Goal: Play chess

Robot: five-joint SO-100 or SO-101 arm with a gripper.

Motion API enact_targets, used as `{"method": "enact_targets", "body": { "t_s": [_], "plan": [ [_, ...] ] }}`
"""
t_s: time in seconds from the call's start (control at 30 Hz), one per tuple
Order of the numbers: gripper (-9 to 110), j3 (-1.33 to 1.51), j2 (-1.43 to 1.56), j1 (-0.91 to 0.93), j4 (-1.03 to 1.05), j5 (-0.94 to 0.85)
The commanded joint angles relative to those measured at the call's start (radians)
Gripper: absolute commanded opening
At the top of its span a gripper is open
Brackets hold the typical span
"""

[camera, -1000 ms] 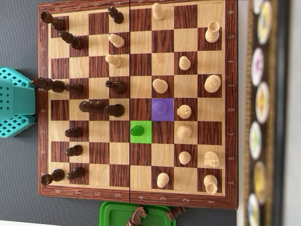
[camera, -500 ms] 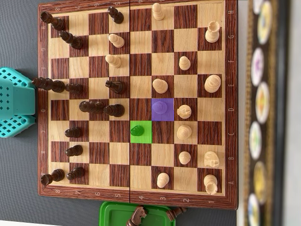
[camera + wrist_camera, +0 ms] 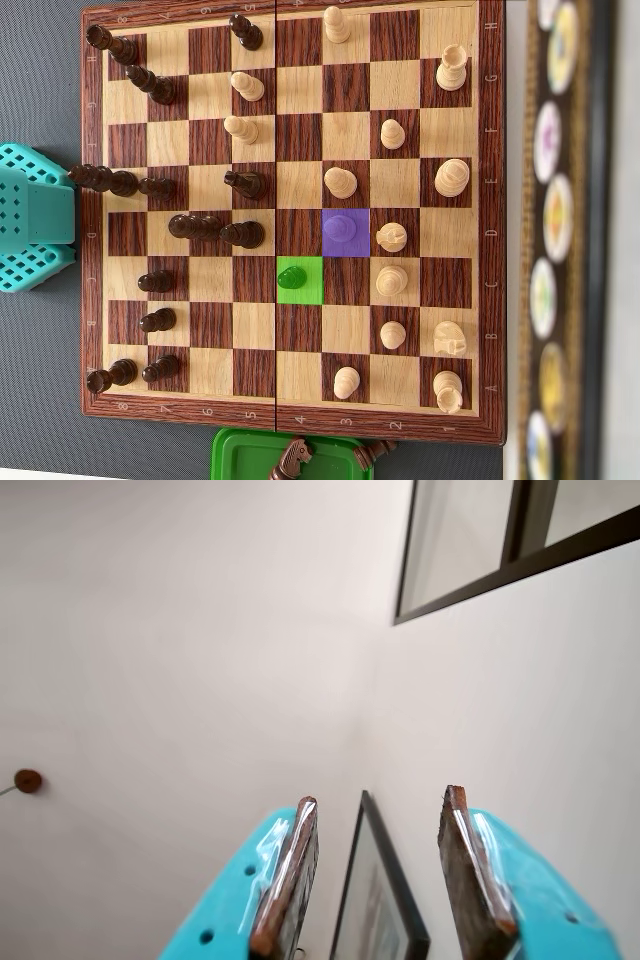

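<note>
The overhead view looks down on a wooden chess board. Dark pieces stand on its left half and light pieces mostly on its right. One square is tinted green with a green-tinted piece on it. Another square is tinted purple with a purple-tinted piece on it. The teal arm sits at the board's left edge, off the squares. In the wrist view my gripper points up at a pale wall. It is open, with nothing between its brown-padded fingers.
A green tray below the board holds captured dark pieces. A blurred patterned strip runs along the right side. The wrist view shows a framed picture, a dark window frame and a small brown knob.
</note>
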Motion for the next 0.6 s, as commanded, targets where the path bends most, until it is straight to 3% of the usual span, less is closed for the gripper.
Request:
{"method": "enact_targets", "body": {
  "t_s": [0.0, 0.57],
  "plan": [
    [18, 0.020, -0.009, 0.002, -0.003, 0.005],
    [18, 0.020, -0.009, -0.005, -0.003, 0.005]
  ]
}}
